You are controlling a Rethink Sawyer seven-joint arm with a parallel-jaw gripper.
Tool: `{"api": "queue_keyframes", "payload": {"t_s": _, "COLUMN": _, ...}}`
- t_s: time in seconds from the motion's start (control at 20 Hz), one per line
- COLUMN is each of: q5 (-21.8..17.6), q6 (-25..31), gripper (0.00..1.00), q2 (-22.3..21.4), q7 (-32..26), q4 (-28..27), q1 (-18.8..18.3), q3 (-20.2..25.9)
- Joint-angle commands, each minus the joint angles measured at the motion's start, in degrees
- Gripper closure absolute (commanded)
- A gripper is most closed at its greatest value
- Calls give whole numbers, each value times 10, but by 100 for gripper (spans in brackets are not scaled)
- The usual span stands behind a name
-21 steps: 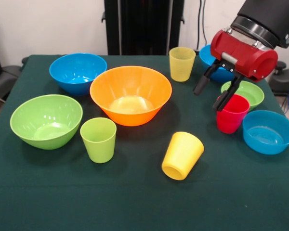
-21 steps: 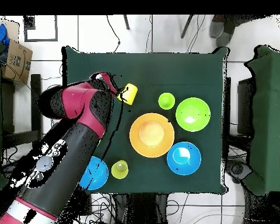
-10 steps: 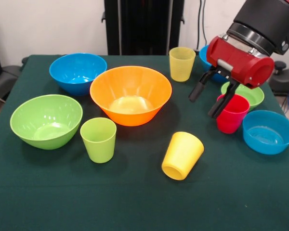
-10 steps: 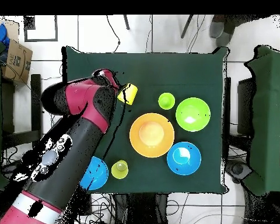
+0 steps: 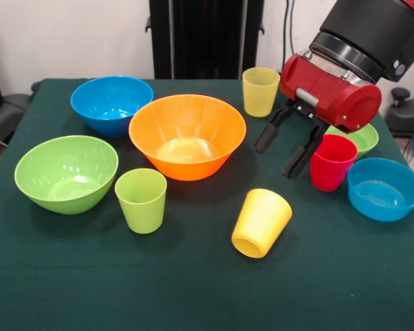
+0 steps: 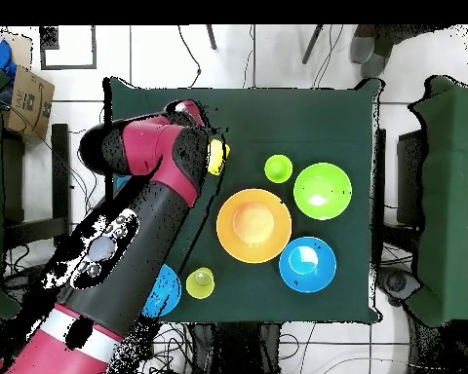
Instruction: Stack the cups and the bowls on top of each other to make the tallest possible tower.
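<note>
My gripper (image 5: 279, 152) hangs open and empty above the cloth, just left of the upright red cup (image 5: 331, 164) and beyond the bright yellow cup (image 5: 261, 222), which lies on its side. A lime green cup (image 5: 141, 200) stands near the front, and a paler yellow cup (image 5: 260, 91) at the back. No bowl is stacked: the orange bowl (image 5: 188, 163) sits mid-table, the large lime bowl (image 5: 65, 181) at the left, a blue bowl (image 5: 110, 103) behind it and a shallow blue bowl (image 5: 385, 189) at the right. The arm partly hides the small green bowl (image 5: 362, 136).
In the overhead view the arm (image 6: 145, 224) covers the table's left side and part of the yellow cup (image 6: 216, 156) and a blue bowl (image 6: 166, 290). The orange bowl (image 6: 253, 225), lime bowl (image 6: 322, 190) and another blue bowl (image 6: 307, 264) lie to its right on the green cloth.
The open gripper has swung leftward in the front view, from over the red cup's rim to the space beside it. No cup or bowl has moved.
</note>
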Motion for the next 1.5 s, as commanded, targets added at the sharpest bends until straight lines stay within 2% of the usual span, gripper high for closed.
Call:
{"api": "queue_keyframes", "payload": {"t_s": 0.05, "q5": -7, "q6": 67, "gripper": 0, "q2": 23, "q7": 5, "q4": -24, "q1": -10, "q3": 98}}
{"api": "queue_keyframes", "payload": {"t_s": 0.55, "q5": -12, "q6": 23, "gripper": 0, "q2": 17, "q7": 28, "q4": 26, "q1": 12, "q3": 96}}
{"api": "queue_keyframes", "payload": {"t_s": 0.85, "q5": -15, "q6": -10, "gripper": 0, "q2": 13, "q7": 28, "q4": 53, "q1": 14, "q3": 105}}
{"api": "queue_keyframes", "payload": {"t_s": 1.2, "q5": -18, "q6": -16, "gripper": 0, "q2": 19, "q7": 30, "q4": 57, "q1": 19, "q3": 100}}
{"api": "queue_keyframes", "payload": {"t_s": 1.5, "q5": -25, "q6": -73, "gripper": 0, "q2": 51, "q7": 32, "q4": 44, "q1": 8, "q3": 96}}
